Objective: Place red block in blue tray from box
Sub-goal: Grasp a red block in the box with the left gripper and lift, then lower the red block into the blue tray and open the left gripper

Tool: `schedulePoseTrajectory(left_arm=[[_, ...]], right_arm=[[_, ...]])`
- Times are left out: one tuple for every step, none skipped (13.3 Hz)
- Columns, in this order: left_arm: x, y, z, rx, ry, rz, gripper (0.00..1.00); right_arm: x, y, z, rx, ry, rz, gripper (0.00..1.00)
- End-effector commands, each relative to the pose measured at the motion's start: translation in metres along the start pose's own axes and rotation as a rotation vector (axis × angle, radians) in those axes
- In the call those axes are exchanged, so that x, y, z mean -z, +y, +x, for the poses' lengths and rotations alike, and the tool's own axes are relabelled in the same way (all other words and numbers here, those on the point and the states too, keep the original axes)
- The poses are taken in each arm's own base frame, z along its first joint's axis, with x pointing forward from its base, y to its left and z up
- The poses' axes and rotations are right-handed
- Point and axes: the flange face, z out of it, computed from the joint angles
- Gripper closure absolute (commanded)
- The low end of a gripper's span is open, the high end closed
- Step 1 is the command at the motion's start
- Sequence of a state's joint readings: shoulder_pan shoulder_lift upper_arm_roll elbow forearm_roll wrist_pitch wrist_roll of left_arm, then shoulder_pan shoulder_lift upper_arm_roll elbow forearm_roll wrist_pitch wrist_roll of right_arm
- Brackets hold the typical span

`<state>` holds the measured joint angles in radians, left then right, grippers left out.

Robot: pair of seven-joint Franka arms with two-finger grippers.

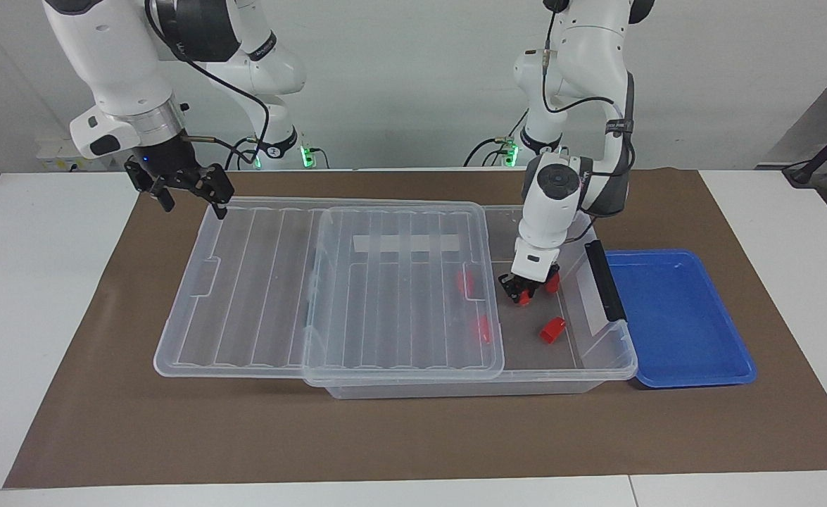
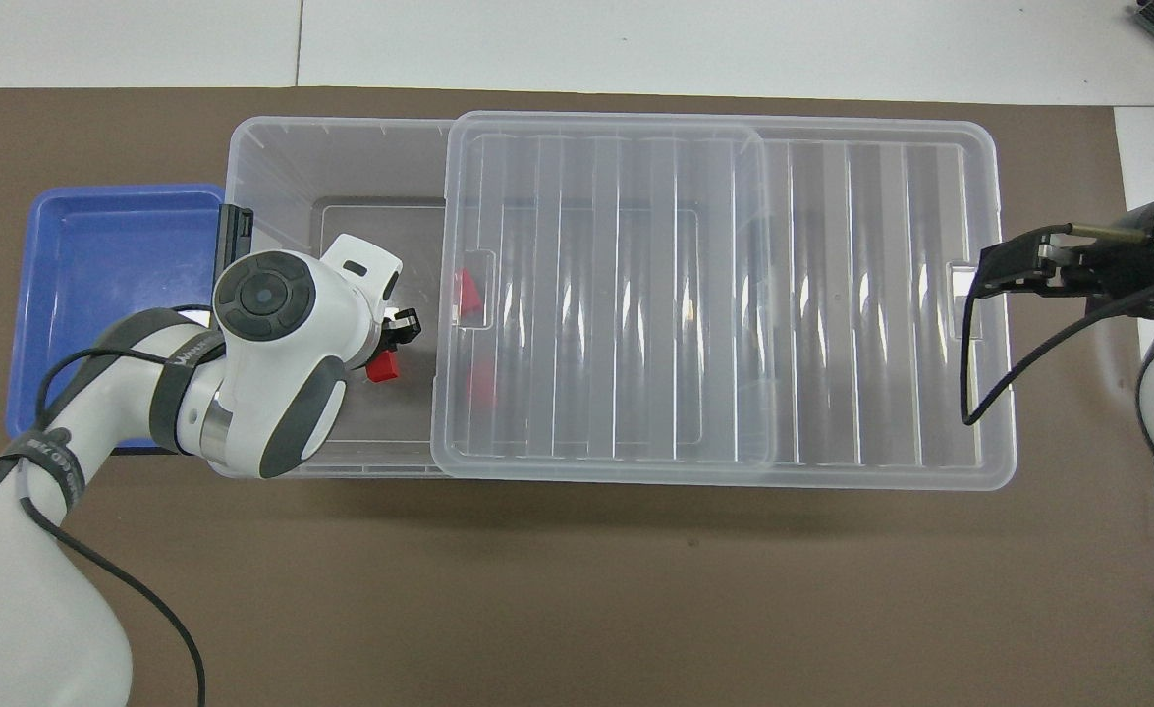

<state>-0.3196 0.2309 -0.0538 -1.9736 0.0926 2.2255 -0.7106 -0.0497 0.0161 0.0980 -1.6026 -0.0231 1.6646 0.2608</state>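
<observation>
The left gripper point(image 1: 524, 295) (down inside the box point(image 1: 600, 366)) is clamped on 1 red block point(image 1: 524, 298). At its 3 o'clock in the facing view lies the blue tray point(image 1: 680, 320). The right gripper point(image 1: 186, 193), jaws apart, waits over the slid lid point(image 1: 258, 282).

Left arm reaching into the clear box point(image 2: 341, 157)
Ribbed lid point(image 2: 606, 285) slid aside; blue tray point(image 2: 95, 245) beside the box's black-handled end.

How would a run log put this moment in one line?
left tool: shut on red block, in box | right tool: open, over lid | blue tray: empty
</observation>
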Motion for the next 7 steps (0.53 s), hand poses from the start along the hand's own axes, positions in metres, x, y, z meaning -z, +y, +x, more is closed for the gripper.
schedulePoseTrajectory(left_arm=[[0.104, -0.018, 0.028, 0.051, -0.036, 0.066, 1.00], [0.136, -0.033, 0.041, 0.069, -0.065, 0.066, 1.00], [0.170, -0.054, 0.054, 0.048, -0.102, 0.040, 1.00], [0.193, -0.080, 0.066, -0.007, -0.137, 0.018, 1.00], [0.201, -0.113, 0.076, -0.047, -0.160, 0.018, 1.00], [0.215, -0.149, 0.083, -0.086, -0.152, 0.006, 1.00], [0.221, -0.181, 0.090, -0.138, -0.145, -0.007, 1.00]], right_arm=[[0.002, 0.004, 0.001, -0.018, -0.009, -0.001, 0.00], [0.003, 0.004, 0.002, -0.018, -0.003, 0.001, 0.00], [0.002, 0.004, 0.003, -0.019, -0.002, 0.001, 0.00], [0.003, 0.005, 0.003, -0.021, 0.002, 0.003, 0.00], [0.002, 0.005, 0.005, -0.022, 0.011, 0.005, 0.00], [0.002, 0.005, 0.005, -0.021, 0.017, 0.007, 0.00], [0.001, 0.004, 0.006, -0.021, 0.023, 0.010, 0.01]])
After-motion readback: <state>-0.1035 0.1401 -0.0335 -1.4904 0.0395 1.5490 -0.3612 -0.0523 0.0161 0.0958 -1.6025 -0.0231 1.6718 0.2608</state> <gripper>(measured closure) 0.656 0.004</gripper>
